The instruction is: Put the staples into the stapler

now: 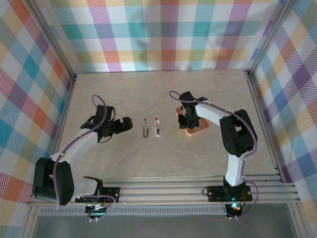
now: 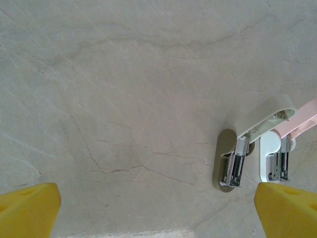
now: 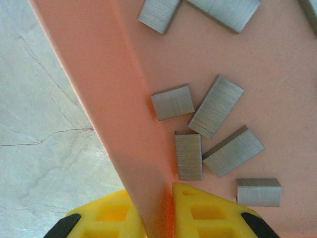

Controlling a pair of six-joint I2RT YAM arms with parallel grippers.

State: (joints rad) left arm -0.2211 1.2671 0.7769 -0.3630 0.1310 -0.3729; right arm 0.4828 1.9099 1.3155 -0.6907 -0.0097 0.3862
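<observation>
We note pale marbled table (image 1: pixel 148 94) under & ahead of left gripper (image 1: pixel 130 123); plaid walls (image 1: pixel 168 34) ahead & both sides; alu. rails (image 1: pixel 163 187) behind.

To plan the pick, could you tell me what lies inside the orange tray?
At least seven loose staple strips lie in the orange tray; the right gripper covers part of it.

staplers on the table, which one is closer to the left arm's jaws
The grey-based stapler, the left one of the pair. The pink and white stapler lies just past it, on the side toward the orange tray.
</observation>
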